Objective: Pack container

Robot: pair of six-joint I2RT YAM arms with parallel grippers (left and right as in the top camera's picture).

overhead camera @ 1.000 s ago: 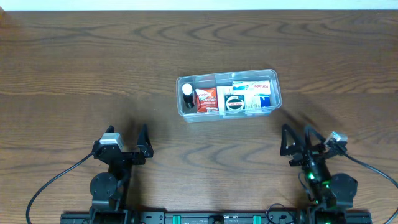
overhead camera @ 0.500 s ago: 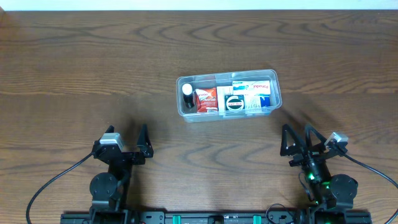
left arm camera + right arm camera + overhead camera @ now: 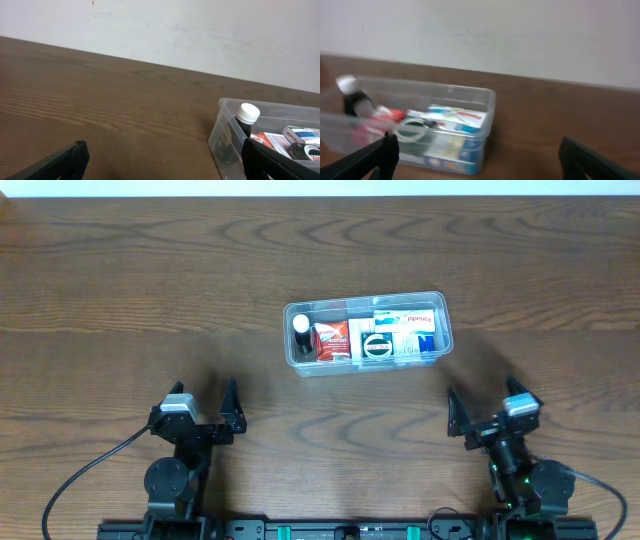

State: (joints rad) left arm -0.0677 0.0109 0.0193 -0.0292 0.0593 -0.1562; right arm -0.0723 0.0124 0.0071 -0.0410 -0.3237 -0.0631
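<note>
We saw the brown wooden table run back to a white wall beyond the container. Both arms sat low, well short of the container. The left gripper lay off its near-left and the right gripper off its near-right — each with fingers spread wide, holding nothing. Inside the container lay small boxes and, at its left end, a white-capped bottle.

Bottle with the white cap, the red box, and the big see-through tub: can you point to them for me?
bottle [image 3: 248, 112], left wrist view, on its white cap.
red box [image 3: 333, 340], overhead view, middle of its top face.
container [image 3: 365, 298], overhead view, on its far rim.
</note>
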